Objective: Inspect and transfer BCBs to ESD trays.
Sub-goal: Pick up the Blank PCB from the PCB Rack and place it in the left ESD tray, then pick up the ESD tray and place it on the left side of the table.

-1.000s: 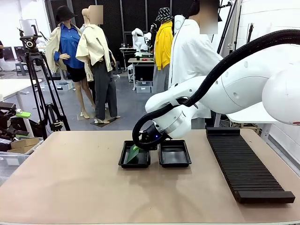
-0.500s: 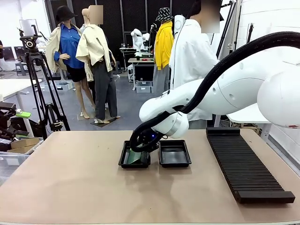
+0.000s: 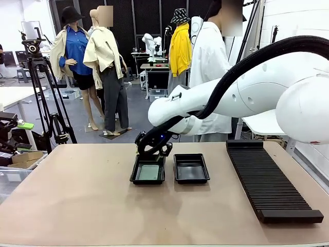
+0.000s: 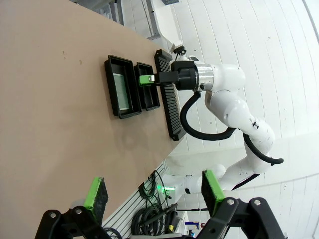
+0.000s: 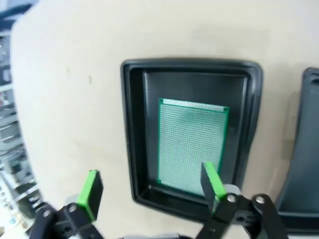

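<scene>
In the front view, the right arm [image 3: 241, 98] reaches across the middle of the surface [image 3: 77, 206]. The right jaws hang just above the far end of the left ESD tray [image 3: 134, 176], spread apart and holding nothing. The BCB [image 3: 149, 172] lies flat on that tray's floor as a pale green rectangle. The second ESD tray [image 3: 191, 178] sits just beside it, and a long black ribbed rack [image 3: 267, 185] lies farther right. A person in a white coat [image 3: 211, 67] stands at the far side.

In the left wrist view, the left jaws are released. Their green pads [image 4: 94, 193] stand wide apart with nothing between them, well away from both trays. The BCB [image 4: 121, 88] shows as a light strip inside the left ESD tray [image 4: 110, 74].

In the right wrist view, the right jaws' green pads [image 5: 90, 191] are parted over the left ESD tray [image 5: 130, 129]. The BCB [image 5: 192, 142] is thin and bright green, covered in a fine grid of holes. It rests flat, with black floor showing all round it, widest toward the top. The second ESD tray [image 5: 305, 149] shows at the edge.
</scene>
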Tool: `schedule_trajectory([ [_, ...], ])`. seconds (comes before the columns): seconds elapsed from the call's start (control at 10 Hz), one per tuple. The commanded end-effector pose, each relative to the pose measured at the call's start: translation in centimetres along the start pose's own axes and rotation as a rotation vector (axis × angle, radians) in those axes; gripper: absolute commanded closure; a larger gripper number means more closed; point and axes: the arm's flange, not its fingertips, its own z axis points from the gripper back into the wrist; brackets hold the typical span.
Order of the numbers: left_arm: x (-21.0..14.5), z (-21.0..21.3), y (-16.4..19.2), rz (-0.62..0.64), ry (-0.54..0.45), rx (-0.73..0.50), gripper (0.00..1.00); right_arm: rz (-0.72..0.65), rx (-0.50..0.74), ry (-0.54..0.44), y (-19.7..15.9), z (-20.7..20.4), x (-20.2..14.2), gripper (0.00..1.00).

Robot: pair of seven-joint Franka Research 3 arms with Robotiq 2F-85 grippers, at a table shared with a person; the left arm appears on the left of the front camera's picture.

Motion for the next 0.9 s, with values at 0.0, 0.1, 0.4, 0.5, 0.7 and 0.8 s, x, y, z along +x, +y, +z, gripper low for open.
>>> schedule_trajectory([
  [0.0,-0.03,0.23,-0.32,0.012,0.001,0.002,0.00,-0.012,-0.043,0.019,1.56,-0.44,1.49,0.00],
  [0.1,-0.03,0.23,-0.32,0.012,0.001,0.002,0.00,-0.013,-0.067,0.034,2.04,-0.06,1.83,0.00],
  [0.4,-0.03,0.23,-0.32,0.012,0.001,0.002,0.00,0.007,-0.034,0.045,1.43,0.41,1.00,0.00],
  [0.5,-0.03,0.23,-0.32,0.012,0.001,0.002,0.00,0.007,-0.034,0.045,1.43,0.41,1.00,0.00],
  [0.7,-0.03,0.23,-0.32,0.012,0.001,0.002,0.00,0.007,-0.034,0.045,1.43,0.41,1.00,0.00],
  [0.8,-0.03,0.23,-0.32,0.012,0.001,0.002,0.00,0.007,-0.034,0.045,1.43,0.41,1.00,0.00],
])
